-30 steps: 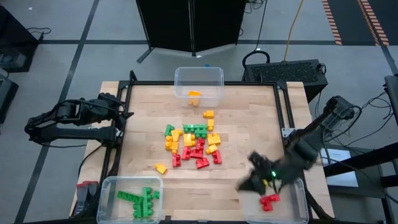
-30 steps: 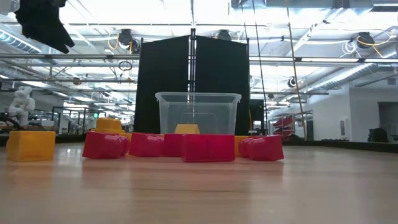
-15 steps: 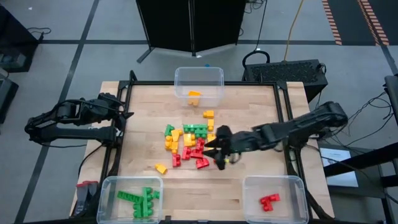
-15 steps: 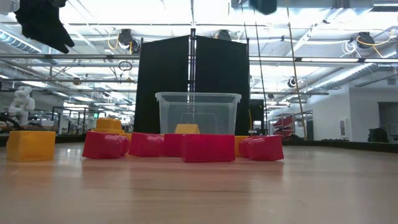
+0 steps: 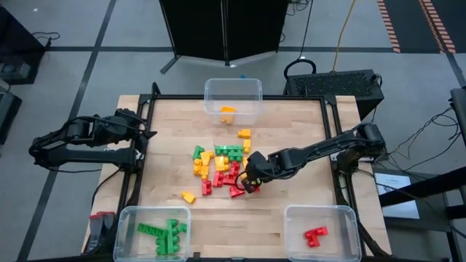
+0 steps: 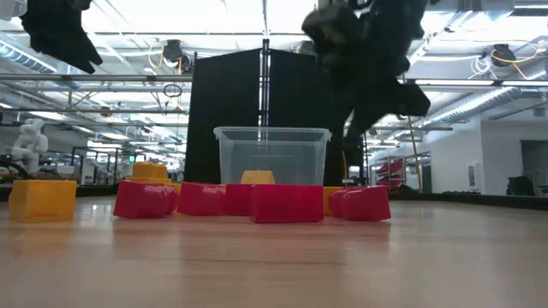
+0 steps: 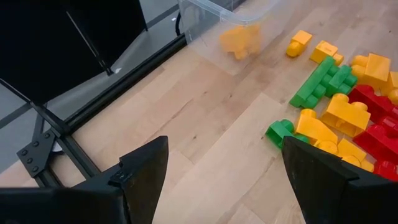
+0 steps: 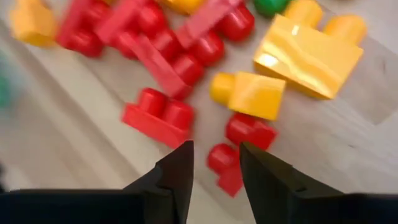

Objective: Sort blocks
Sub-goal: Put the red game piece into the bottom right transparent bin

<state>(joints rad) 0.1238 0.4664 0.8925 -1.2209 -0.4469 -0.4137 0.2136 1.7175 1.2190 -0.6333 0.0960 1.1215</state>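
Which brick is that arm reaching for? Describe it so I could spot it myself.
Start at the heap of bricks mid-table. At its right edge hovers the right gripper, fingers slightly apart. Straight ahead of them lies a small red brick, apart from the tangled red ones, just below a yellow brick.

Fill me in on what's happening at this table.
A two-armed robot is sorting small plastic toy bricks by colour into clear plastic bins. The right hand is down over the mixed pile of bricks mid-table, fingers apart above a red brick but not yet down around it. The left hand waits open at the table's left edge. Green bricks, red bricks and one yellow-orange brick already lie in separate bins.
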